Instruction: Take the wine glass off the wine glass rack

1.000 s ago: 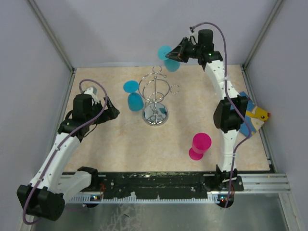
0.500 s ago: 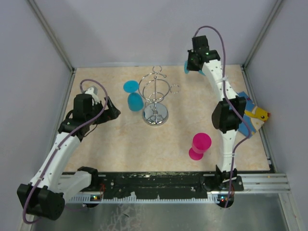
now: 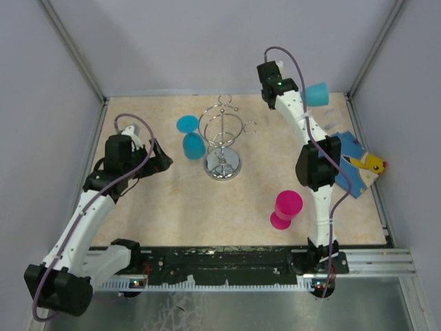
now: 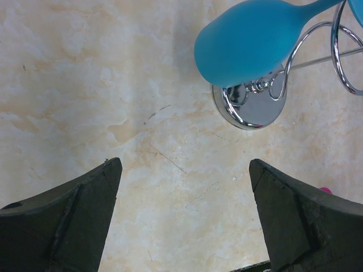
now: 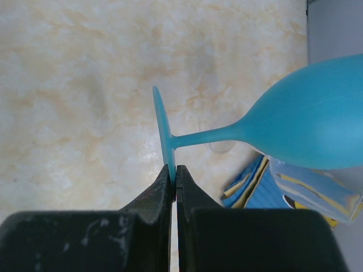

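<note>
Wine glass [image 5: 306, 113], teal: off rack, lying sideways in air, upper right of top view; foot rim pinched betw. right gripper [image 5: 173, 170] fingers.
Wine glass rack [image 3: 224, 141], chrome: centre-top, well apart from it; 2nd teal glass [image 3: 193, 145] hangs on its left side.
Left gripper [image 4: 184, 164]: jaws wide, nothing held.
Pink glass [image 3: 285, 208]: lower right.
</note>
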You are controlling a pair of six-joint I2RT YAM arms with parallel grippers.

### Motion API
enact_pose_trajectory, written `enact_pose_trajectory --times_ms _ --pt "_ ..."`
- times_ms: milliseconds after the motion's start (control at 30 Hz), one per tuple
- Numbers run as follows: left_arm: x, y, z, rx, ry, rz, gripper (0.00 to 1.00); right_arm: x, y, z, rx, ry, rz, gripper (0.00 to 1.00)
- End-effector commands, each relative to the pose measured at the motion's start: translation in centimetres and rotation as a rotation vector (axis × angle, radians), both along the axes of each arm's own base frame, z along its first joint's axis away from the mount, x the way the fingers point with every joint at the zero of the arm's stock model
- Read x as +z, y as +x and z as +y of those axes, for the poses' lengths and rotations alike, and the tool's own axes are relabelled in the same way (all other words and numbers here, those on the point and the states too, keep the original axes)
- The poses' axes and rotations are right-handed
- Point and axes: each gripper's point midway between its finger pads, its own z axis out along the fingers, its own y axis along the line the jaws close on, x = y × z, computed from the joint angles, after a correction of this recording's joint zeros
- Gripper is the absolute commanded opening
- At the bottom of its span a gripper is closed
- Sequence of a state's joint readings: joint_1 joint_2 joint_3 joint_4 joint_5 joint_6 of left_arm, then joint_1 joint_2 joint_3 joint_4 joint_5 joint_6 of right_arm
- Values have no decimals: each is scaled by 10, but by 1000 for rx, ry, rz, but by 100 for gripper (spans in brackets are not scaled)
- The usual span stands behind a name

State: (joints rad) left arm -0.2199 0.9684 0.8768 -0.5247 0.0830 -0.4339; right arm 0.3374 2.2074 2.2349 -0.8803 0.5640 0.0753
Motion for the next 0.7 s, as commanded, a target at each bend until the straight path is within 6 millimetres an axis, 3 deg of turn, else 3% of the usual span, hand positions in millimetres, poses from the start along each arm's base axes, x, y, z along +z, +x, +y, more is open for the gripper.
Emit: enact_pose_trajectory --times_ms 0,333,667 --pt "2 0 -3 -9 -20 -8 99 -4 5 -13 -21 -86 -6 0" --pt "3 1 -3 -8 -22 -10 99 -14 8 2 24 -75 3 0" --pt "5 1 -3 -8 -22 -12 99 -28 9 -8 -4 -149 29 0"
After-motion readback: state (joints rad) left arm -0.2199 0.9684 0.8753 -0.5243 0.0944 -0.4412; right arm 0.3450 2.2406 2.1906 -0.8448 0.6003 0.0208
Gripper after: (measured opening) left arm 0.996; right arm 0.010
